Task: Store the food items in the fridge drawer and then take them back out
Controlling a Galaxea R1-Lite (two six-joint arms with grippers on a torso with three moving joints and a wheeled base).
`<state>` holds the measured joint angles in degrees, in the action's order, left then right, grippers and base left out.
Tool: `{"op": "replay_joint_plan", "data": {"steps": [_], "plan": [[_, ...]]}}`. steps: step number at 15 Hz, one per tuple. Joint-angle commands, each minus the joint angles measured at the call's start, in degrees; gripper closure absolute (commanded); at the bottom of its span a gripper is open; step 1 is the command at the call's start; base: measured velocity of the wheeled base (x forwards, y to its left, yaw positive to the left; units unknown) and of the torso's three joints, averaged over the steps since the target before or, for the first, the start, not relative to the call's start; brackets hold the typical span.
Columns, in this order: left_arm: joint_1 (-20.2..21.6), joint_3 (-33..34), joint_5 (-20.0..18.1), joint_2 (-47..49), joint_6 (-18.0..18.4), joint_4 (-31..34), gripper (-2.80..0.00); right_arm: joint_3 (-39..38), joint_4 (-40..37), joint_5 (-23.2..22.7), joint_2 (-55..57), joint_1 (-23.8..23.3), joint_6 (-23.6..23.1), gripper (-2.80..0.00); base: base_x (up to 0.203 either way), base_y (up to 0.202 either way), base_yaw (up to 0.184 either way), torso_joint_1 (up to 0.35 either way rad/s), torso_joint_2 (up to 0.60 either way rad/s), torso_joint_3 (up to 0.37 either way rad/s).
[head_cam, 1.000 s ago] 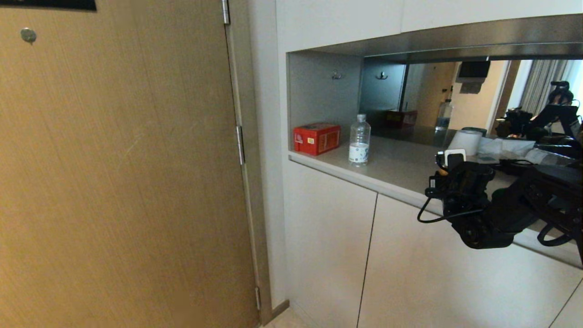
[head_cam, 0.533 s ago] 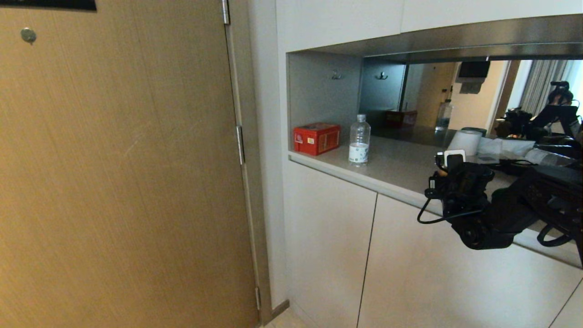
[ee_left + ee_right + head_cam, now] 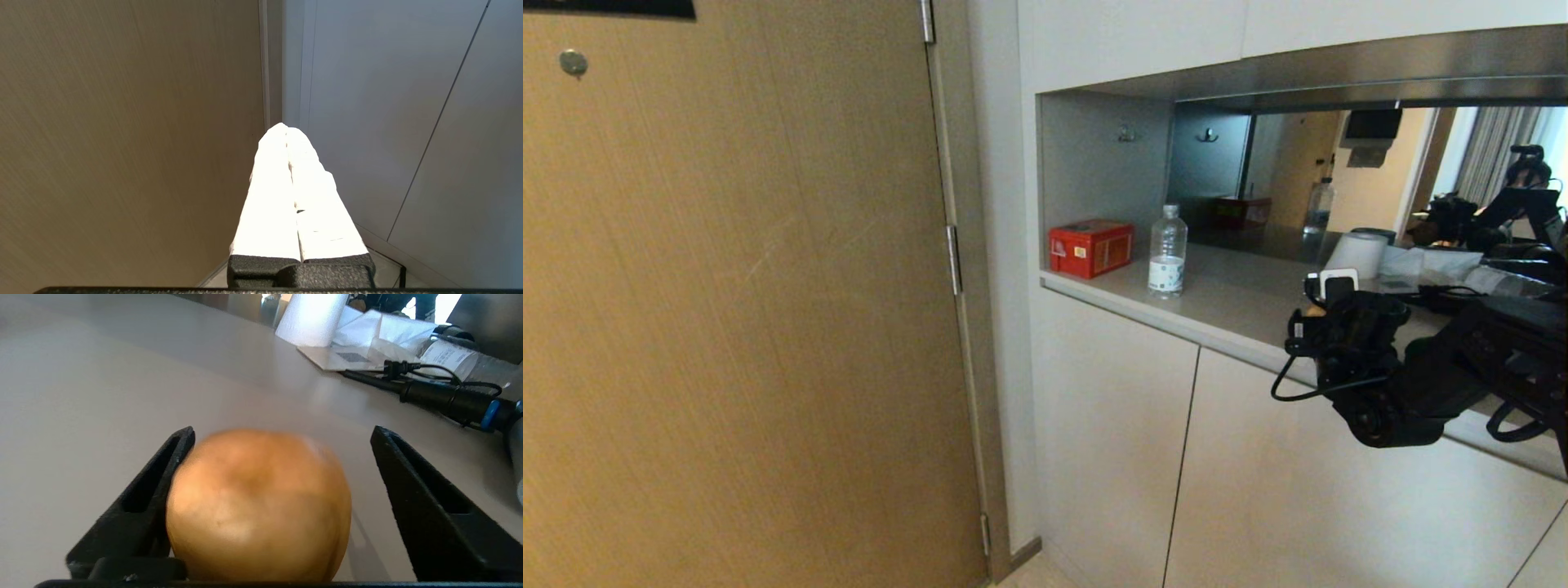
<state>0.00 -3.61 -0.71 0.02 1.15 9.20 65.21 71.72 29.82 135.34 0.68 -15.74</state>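
Note:
A tan-brown potato (image 3: 257,506), one of the food items, rests on the pale counter (image 3: 1225,294). My right gripper (image 3: 282,430) is open around it. One black finger (image 3: 151,498) touches the potato's side, and the other finger (image 3: 425,506) stands clear of it with a gap. In the head view the right gripper (image 3: 1327,296) reaches over the counter's front edge at the right. My left gripper (image 3: 286,126) is shut and empty, parked low before a wooden door and cabinet fronts. The fridge drawer is out of view.
A red box (image 3: 1091,247) and a clear water bottle (image 3: 1167,250) stand on the counter's left part. Further along lie a white paper roll (image 3: 312,316), papers and a black cable plug (image 3: 445,400). A mirror backs the niche. A wooden door (image 3: 735,310) fills the left.

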Motion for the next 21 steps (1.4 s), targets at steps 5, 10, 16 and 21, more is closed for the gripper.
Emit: {"op": "replay_joint_plan", "data": {"steps": [5, 10, 16, 21], "plan": [[0.0, 0.0, 0.0, -0.1, 0.0, 0.0, 0.00, -0.3, 0.4, 0.2, -2.8, 0.0, -0.2, -2.80, 0.000, 0.000, 0.000, 0.000, 0.00, 0.000], [0.0, 0.0, 0.0, -0.1, 0.0, 0.1, 0.00, -0.6, 0.4, 0.2, -4.0, 0.0, -0.3, -2.80, 0.000, 0.000, 0.000, 0.000, 0.00, 0.000], [0.0, 0.0, 0.0, -0.1, 0.0, 0.0, 0.00, -0.8, 0.4, 0.2, -5.0, 0.0, -0.3, -2.80, 0.000, 0.000, 0.000, 0.000, 0.00, 0.000], [0.0, 0.0, 0.0, -0.1, 0.0, 0.0, 0.00, -2.5, 0.4, 0.2, -5.4, 0.0, -0.3, -2.80, 0.000, 0.000, 0.000, 0.000, 0.00, 0.000]]}}
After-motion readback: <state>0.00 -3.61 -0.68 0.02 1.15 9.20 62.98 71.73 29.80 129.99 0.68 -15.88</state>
